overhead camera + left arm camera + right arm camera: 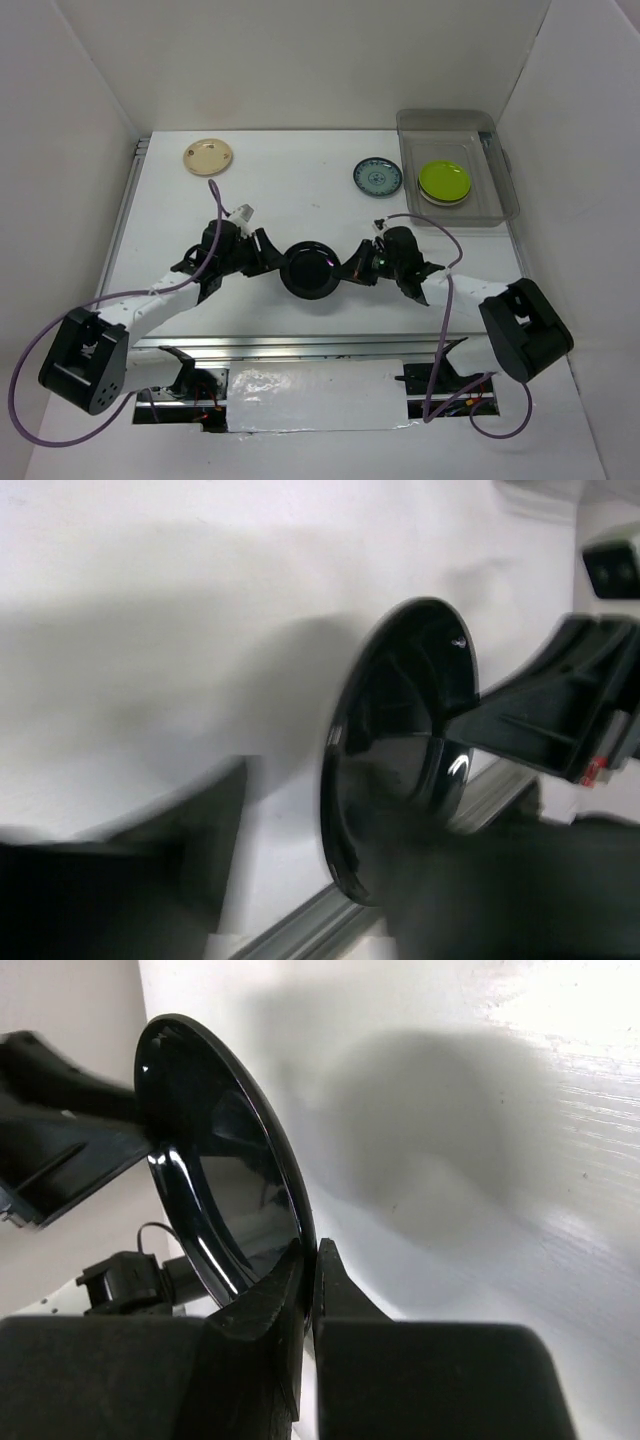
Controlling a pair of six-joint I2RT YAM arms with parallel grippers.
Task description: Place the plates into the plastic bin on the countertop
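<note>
right hand [311,1260] pinches black plate [308,270]; blue plate [378,178] beside bin [445,128].

The glossy black plate [309,270] is held above the near countertop [300,205], its rim pinched by the right gripper [310,1260]; a cream plate [208,156] lies flat far left; a blue-patterned plate [378,177] lies just beside the clear plastic bin [410,128], in which a lime green plate [446,181] tops a pale one.
</note>
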